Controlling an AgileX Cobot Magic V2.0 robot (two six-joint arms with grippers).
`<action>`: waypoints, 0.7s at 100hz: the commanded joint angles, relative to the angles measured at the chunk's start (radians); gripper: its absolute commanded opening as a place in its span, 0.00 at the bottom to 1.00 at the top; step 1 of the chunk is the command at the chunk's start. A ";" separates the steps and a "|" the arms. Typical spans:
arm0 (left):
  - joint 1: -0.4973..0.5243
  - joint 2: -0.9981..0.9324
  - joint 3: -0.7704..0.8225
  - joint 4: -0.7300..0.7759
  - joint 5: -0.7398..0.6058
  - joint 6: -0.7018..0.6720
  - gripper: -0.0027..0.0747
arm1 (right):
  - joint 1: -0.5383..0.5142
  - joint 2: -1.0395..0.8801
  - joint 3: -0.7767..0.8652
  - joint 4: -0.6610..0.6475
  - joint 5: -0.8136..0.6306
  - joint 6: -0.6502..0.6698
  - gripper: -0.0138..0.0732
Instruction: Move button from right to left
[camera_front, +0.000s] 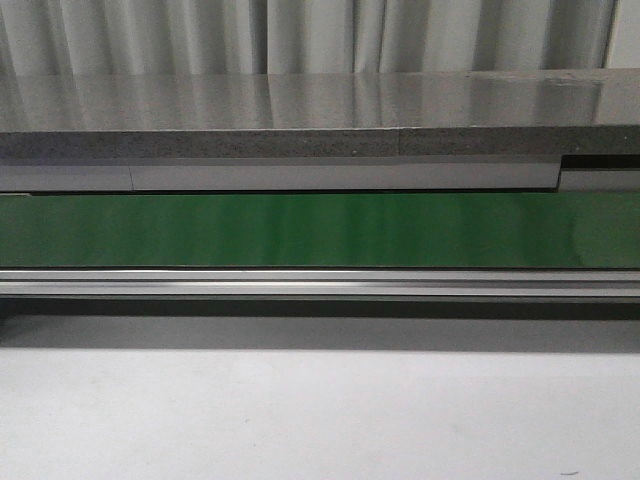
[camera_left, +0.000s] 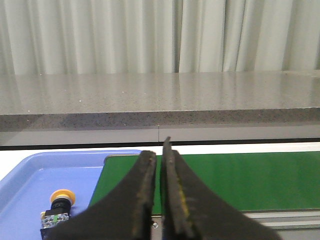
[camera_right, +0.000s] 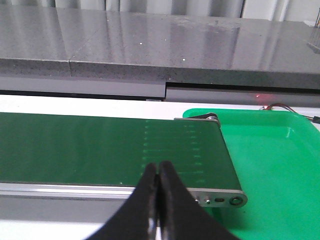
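While both tools sit pressed closed and empty, the yellow-capped, dark-bodied button (camera_left: 59, 209) lies in the blue tray (camera_left: 22, 172).

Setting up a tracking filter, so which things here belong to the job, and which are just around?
Job: button, blue tray, green tray, left pincer, right pincer.
Around: green conveyor belt, grey counter, curtain.

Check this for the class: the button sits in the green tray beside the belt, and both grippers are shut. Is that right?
Not quite. The button sits in the blue tray, as the left wrist view shows; the green tray in the right wrist view shows no button. The rest stands: it is beside the belt, and the left gripper and right gripper are shut.
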 joint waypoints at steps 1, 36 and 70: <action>0.002 -0.037 0.042 -0.008 -0.089 -0.010 0.04 | 0.000 -0.045 0.022 -0.020 -0.107 0.011 0.08; 0.002 -0.037 0.042 -0.008 -0.089 -0.010 0.04 | 0.031 -0.121 0.127 -0.013 -0.116 0.011 0.08; 0.002 -0.037 0.042 -0.008 -0.089 -0.010 0.04 | 0.081 -0.121 0.192 -0.008 -0.213 0.011 0.08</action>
